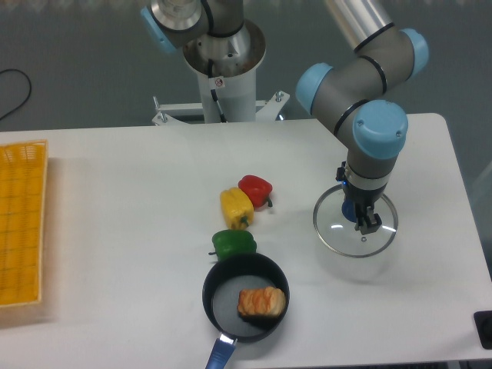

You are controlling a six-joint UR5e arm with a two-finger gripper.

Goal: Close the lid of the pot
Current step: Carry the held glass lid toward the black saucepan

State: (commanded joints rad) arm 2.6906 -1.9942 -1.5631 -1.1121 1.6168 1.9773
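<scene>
Glass lid lifted off surface, pincer down at its centre knob; grip holding. Carrying step. Next: carry left to pot.

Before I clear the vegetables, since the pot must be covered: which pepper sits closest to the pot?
The green pepper. It sits right at the far rim of the pot, while the yellow pepper and the red pepper lie farther back.
</scene>
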